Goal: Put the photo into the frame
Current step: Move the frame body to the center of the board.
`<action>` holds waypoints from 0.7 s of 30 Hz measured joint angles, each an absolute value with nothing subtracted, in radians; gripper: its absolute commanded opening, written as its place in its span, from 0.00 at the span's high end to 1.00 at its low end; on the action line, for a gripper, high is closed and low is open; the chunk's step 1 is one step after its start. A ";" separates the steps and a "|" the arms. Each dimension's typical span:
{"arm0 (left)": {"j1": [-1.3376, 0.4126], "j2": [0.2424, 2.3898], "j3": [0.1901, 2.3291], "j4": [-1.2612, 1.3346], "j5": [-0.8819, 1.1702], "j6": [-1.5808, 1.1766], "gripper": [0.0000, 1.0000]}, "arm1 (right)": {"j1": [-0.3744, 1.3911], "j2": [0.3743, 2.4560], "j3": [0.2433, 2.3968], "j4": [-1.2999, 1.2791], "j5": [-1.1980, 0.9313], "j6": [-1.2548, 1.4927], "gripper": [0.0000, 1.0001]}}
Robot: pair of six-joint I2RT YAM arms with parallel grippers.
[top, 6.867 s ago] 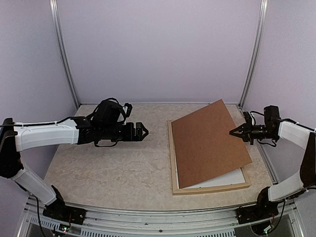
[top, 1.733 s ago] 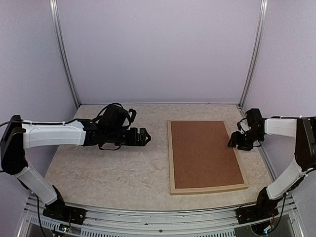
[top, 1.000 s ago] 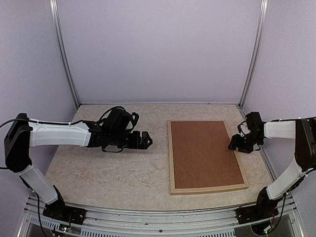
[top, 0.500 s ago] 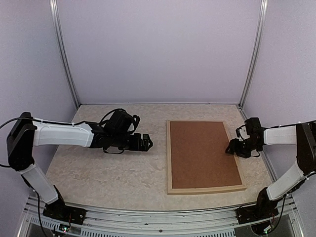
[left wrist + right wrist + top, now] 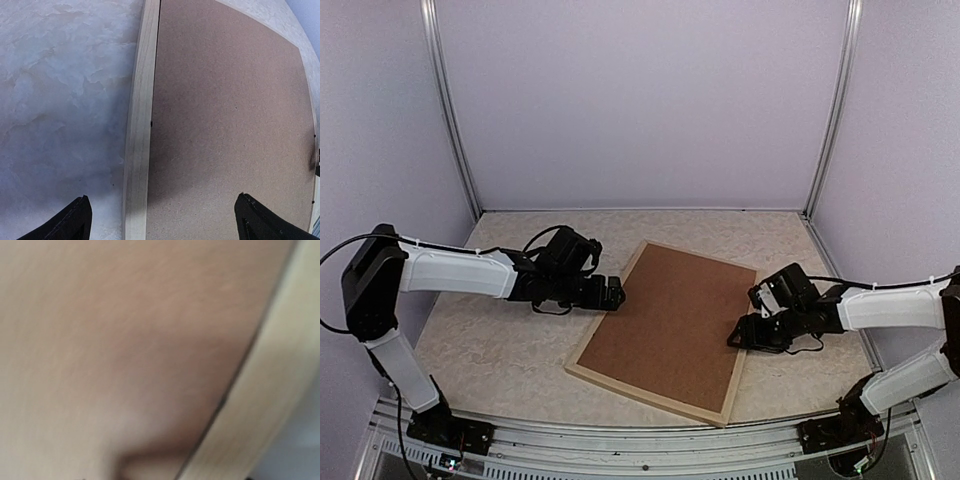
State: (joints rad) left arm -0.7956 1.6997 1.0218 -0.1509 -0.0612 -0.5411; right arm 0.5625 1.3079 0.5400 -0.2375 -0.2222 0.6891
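The thin pale wooden rectangular frame [image 5: 650, 397], with the flat brown hardboard backing sheet [image 5: 670, 320] seated in it, has swung from lying square near the right edge of the pale marbled worktop [image 5: 500, 350] to a slant across its middle. The photo is out of sight, presumably under the board, so I judge the task nearly done. The left arm reaches in low, the left claw [image 5: 613, 292] spread wide and empty at the frame's left rail. The right claw [image 5: 745, 335] sits low against the right rail; it is part open, not clenched.
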 measured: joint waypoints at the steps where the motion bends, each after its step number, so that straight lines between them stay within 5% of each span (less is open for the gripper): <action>1: -0.791 1.700 1.022 -0.152 -0.068 -0.540 0.01 | 0.580 1.308 0.544 -0.239 -0.220 0.699 0.30; 11: -0.775 1.682 1.001 -0.160 -0.134 -0.537 0.01 | 0.479 1.335 0.802 -0.334 -0.016 0.589 0.17; 21: -0.775 1.628 0.986 -0.173 -0.160 -0.537 0.01 | 0.300 1.632 1.092 -0.305 -0.046 0.356 0.18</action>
State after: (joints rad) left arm -0.7746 1.6279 0.9863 -0.1730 -0.1600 -0.5365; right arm 0.3000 1.6318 1.0924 -0.3050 -0.0460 0.3557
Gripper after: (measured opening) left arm 0.989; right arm 0.827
